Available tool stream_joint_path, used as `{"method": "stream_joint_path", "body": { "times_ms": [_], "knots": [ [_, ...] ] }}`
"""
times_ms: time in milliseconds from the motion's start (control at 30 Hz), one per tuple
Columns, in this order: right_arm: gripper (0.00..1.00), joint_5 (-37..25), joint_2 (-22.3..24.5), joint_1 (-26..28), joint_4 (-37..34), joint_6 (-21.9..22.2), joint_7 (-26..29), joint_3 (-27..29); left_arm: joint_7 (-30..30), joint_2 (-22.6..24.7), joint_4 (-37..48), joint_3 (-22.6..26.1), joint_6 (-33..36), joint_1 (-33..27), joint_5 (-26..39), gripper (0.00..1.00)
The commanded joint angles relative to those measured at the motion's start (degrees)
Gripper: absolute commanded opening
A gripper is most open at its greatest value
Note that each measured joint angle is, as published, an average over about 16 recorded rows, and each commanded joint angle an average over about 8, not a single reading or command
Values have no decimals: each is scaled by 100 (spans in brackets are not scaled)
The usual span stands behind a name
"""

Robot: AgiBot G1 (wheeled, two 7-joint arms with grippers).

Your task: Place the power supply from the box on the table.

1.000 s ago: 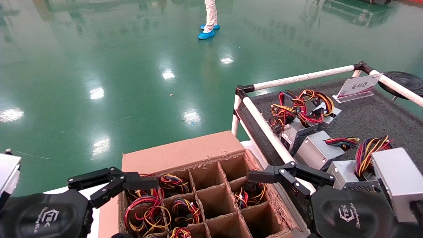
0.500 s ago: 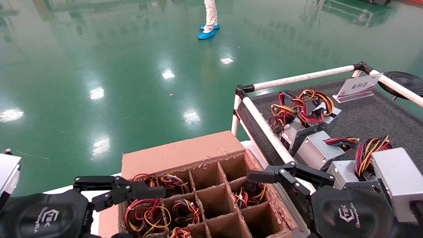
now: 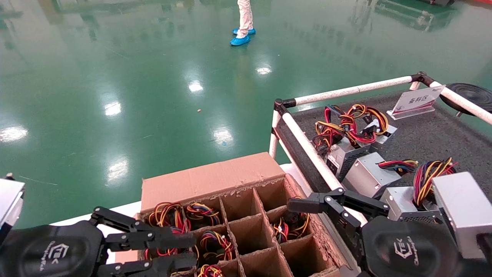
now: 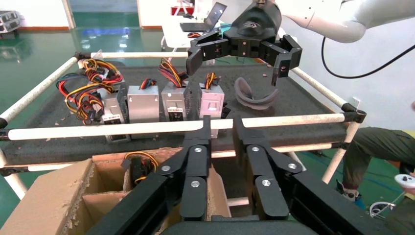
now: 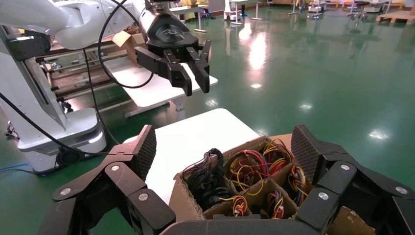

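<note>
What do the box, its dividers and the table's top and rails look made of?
Box: brown corrugated cardboard, matte, torn edges. Dividers: the same cardboard, ragged. Table: dark grey, fuzzy, felt-like covering. Rails: smooth white tubing, probably plastic or painted metal, with black joints.

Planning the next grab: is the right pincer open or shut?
Open: the right pincer has pads wide apart above the box, gripping nothing.

The box (image 3: pixel 238 223) stands left of the table (image 3: pixel 430 142) (just beside its rail), several units (image 3: pixel 369 175) lying on the table.
</note>
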Motion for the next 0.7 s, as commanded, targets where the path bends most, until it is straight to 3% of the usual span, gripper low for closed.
{"method": "stream_joint_path", "body": {
  "times_ms": [33,400,433,633,700],
  "knots": [
    [100,0,0,0,0,0,0,0,0,0,0,0,0,0,0,0],
    [100,0,0,0,0,0,0,0,0,0,0,0,0,0,0,2],
    [100,0,0,0,0,0,0,0,0,0,0,0,0,0,0,7],
    [100,0,0,0,0,0,0,0,0,0,0,0,0,0,0,82],
    [100,0,0,0,0,0,0,0,0,0,0,0,0,0,0,100]
  ]
}}
